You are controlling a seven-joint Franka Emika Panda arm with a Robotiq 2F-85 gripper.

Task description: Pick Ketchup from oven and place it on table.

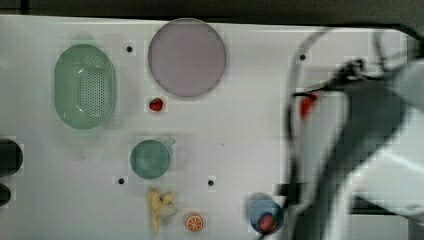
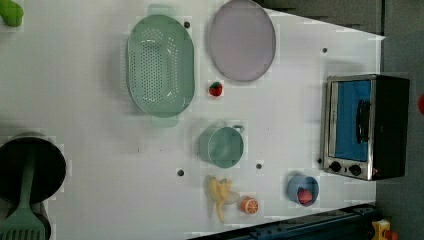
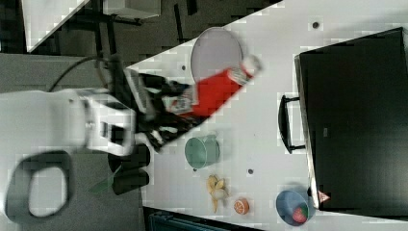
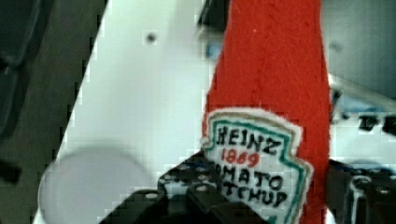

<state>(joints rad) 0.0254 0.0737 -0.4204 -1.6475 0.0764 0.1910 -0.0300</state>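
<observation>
Right view: the ketchup [image 3: 214,91] hangs in the air above the table [image 3: 260,110], clamped at its labelled base by the gripper [image 3: 180,103]; cap blurred, arm smeared. The oven [image 3: 356,120] sits well apart.

What I could not make out

My fingers [image 4: 201,189] hid the ketchup's [image 4: 271,93] base beside them; its cap ran off frame, and my arm [image 1: 365,145] blurred over the oven [image 3: 356,120].
</observation>
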